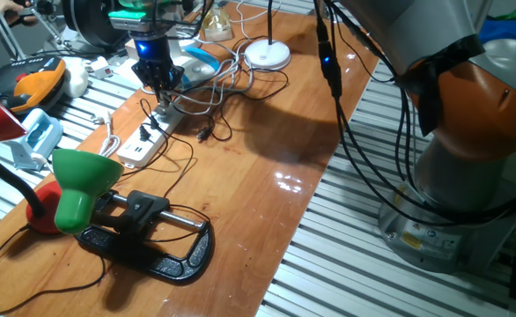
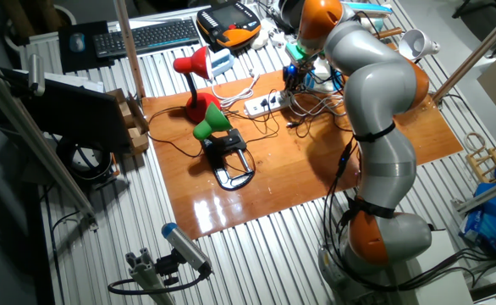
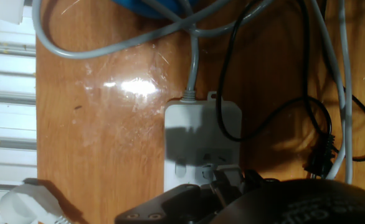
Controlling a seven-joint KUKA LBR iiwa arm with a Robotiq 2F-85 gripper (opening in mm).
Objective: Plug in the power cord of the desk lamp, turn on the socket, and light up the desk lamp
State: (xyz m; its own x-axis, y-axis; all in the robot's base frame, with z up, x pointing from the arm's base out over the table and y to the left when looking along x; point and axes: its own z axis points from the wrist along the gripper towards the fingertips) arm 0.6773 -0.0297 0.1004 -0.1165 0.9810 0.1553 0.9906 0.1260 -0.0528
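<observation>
My position: my gripper [image 1: 158, 86] hangs low over the far end of the socket [image 1: 150, 137], fingers pointing down at the table [image 1: 267, 176].
Socket: a long white strip on the orange table; its long axis runs from the near-left end with small ports up toward the far end under me.
Hand view: the strip's end [image 3: 202, 140], where its grey lead enters, sits straight ahead of my jaws, just beyond them.
Power cord: white cable loops [image 1: 232, 84] lie between the strip and the desk lamp [image 1: 267, 55]; I cannot pick out its plug with certainty.
Loose white plug: one [image 3: 30, 202] lies left of the strip's end, beside me; whether it is the lamp's I cannot tell.
Black cord: its small plug [image 3: 319, 163] lies to the right, apart from the strip; not mine to take.
State of my jaws: dark and blurred at the bottom of the hand view; they are nearly closed, most likely pinching something.
Judgement: the coming move turns on lining up with the strip's long axis directly below.
</observation>
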